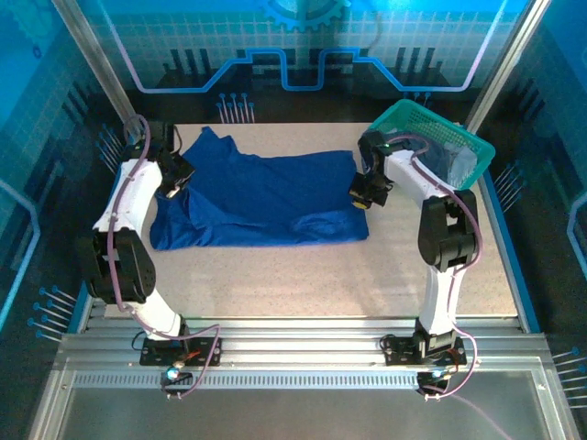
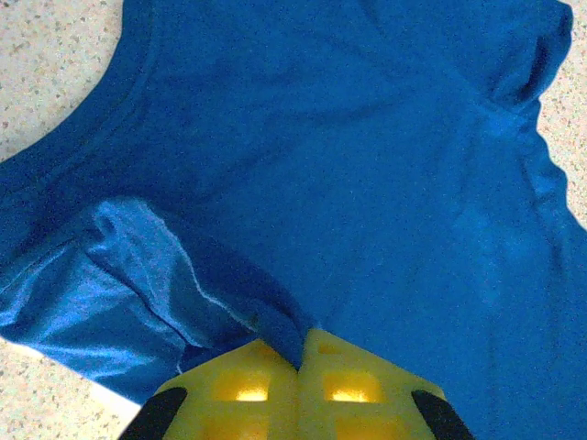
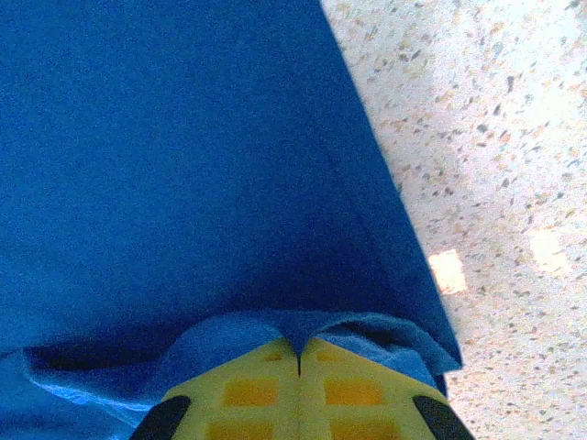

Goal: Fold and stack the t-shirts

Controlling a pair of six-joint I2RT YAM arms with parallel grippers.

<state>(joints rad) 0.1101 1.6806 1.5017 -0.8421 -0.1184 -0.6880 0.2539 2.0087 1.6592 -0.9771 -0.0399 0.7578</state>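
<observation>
The left gripper (image 2: 298, 356) pinches a thin fold of the royal blue t-shirt (image 1: 266, 197) at its left edge (it lies spread across mid-table); the right gripper (image 3: 298, 348) pinches the right hem. Uneven lifting could slip either shallow bite, bunching the cloth.

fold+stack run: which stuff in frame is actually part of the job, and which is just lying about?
Job:
- royal blue t-shirt, spread on the table
- left claw and right claw, both shut on its cloth
- grey-blue cloth inside the teal mesh basket, likely another shirt

Lying about:
- the teal mesh basket itself
</observation>
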